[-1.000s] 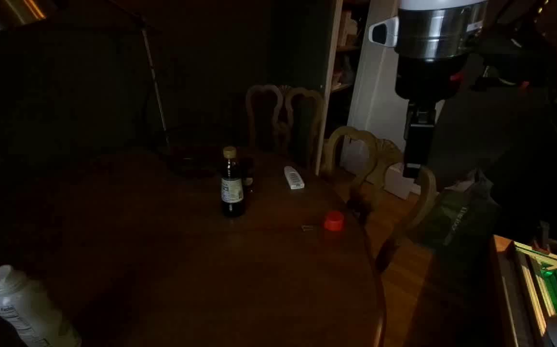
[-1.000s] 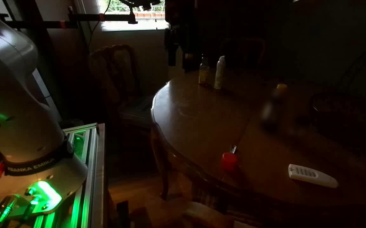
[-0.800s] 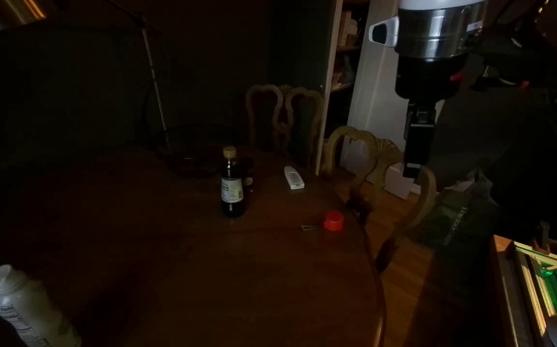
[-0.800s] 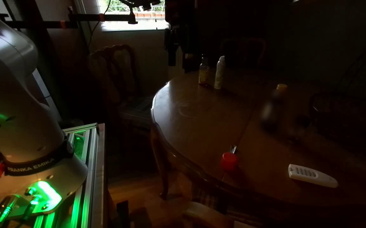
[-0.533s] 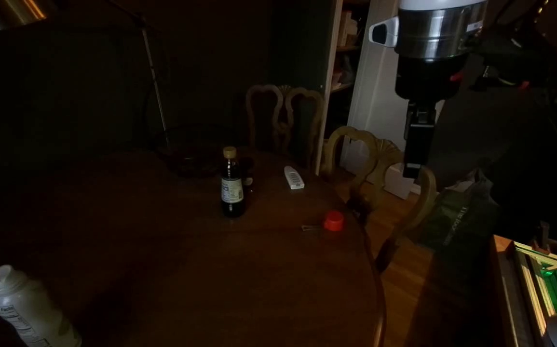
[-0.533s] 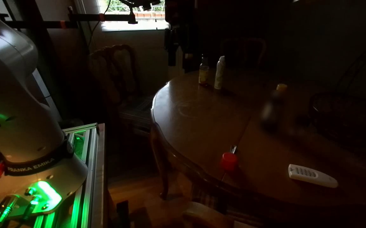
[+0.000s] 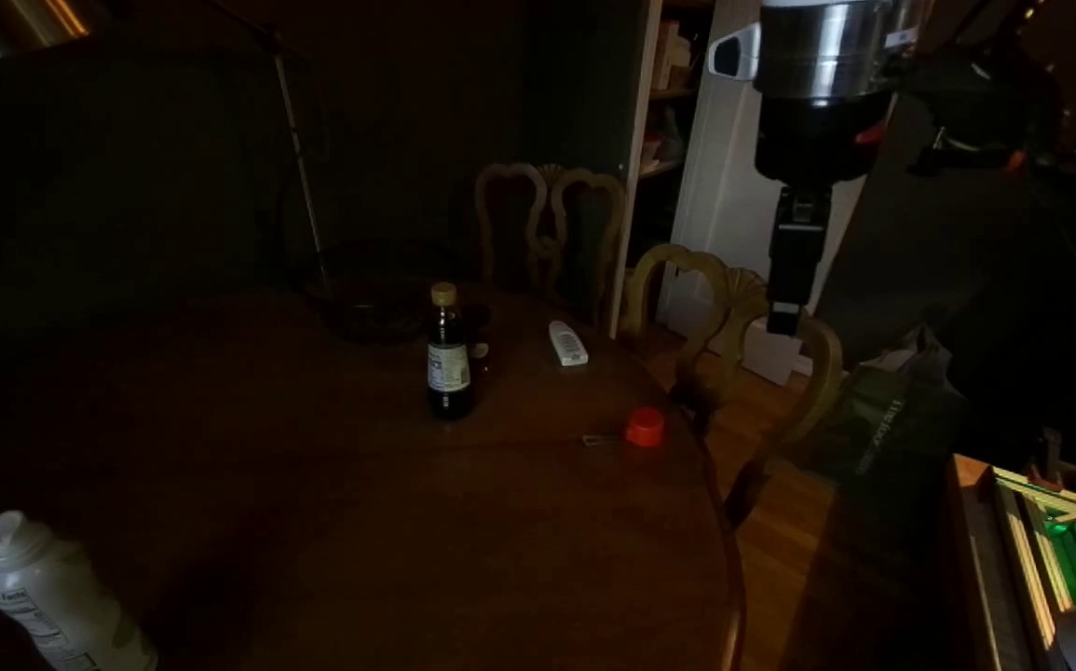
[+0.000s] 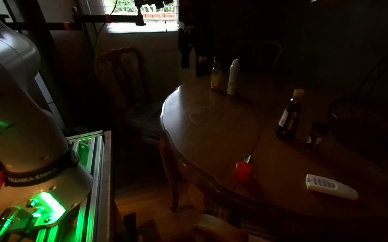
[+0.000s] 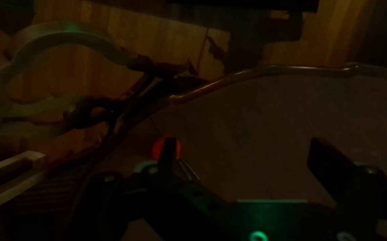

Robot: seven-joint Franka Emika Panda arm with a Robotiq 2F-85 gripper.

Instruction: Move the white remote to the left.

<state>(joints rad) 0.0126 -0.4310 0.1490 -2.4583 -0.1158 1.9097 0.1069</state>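
Observation:
The white remote (image 7: 567,344) is a slim white bar lying flat on the dark wooden table (image 7: 463,540), near its edge. In an exterior view its button rows show, and the remote (image 8: 331,186) lies to the right of the red object. It is out of view in the wrist view. My gripper (image 9: 242,145) is open, with its fingers wide apart and nothing between them. In an exterior view the gripper (image 7: 784,320) hangs pointing down, well above table height and apart from the remote. In an exterior view the dark gripper is hard to make out.
A dark bottle (image 7: 448,368) stands left of the remote, with a small dark jar (image 8: 316,134) close by. A red object (image 8: 243,172) and a metal clip (image 8: 247,158) lie near the table edge. White (image 7: 58,592) and amber (image 8: 216,79) bottles stand farther off. Chairs (image 7: 715,289) surround the table.
My gripper has moved slightly left and up in an exterior view, and slightly right and up in an exterior view. The remote and other objects have not moved.

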